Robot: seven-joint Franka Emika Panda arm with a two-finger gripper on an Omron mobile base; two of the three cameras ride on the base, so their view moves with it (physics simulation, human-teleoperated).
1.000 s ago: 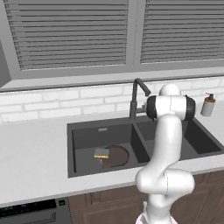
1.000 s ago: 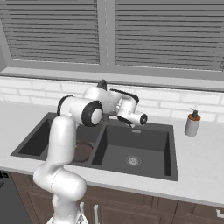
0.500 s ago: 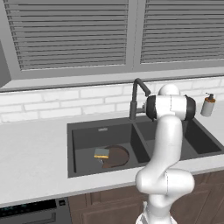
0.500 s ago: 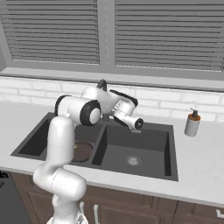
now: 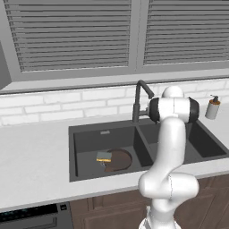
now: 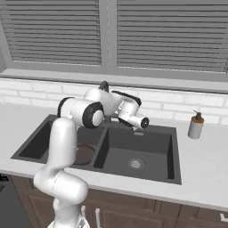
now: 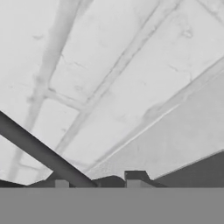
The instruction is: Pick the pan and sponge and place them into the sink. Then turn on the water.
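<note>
Dark-brown, the pan (image 5: 118,159) lies on the floor of the left basin of the sink (image 5: 80,173), and the yellow sponge (image 5: 103,156) sits at its left edge, touching or partly on its rim. Both things are in the sink, so I judge that the placing part is done and what remains is the water.

The black faucet (image 5: 137,101) stands at the back of the sink, between the two basins, with its angled spout pointing forward. The arm reaches toward it. In the right base view the gripper (image 6: 141,121) is close to the faucet base and turned toward the right basin. In the hand view a thin dark bar, probably a part of the faucet, crosses the picture diagonally in front of the pale brick wall (image 7: 131,74), just beside the left of the two fingers (image 7: 61,184). The fingers have a clear gap between them and hold nothing.

What can go wrong here, in my opinion: the faucet parts are slim, so the fingers can slide past the lever and push air, or press the spout instead and swing it away from the basin. The arm is folded tightly near the wall, so a wide motion can hit the bricks. The soap bottle (image 6: 195,125) on the grey surface (image 6: 205,160) stands well apart and is not in danger.
</note>
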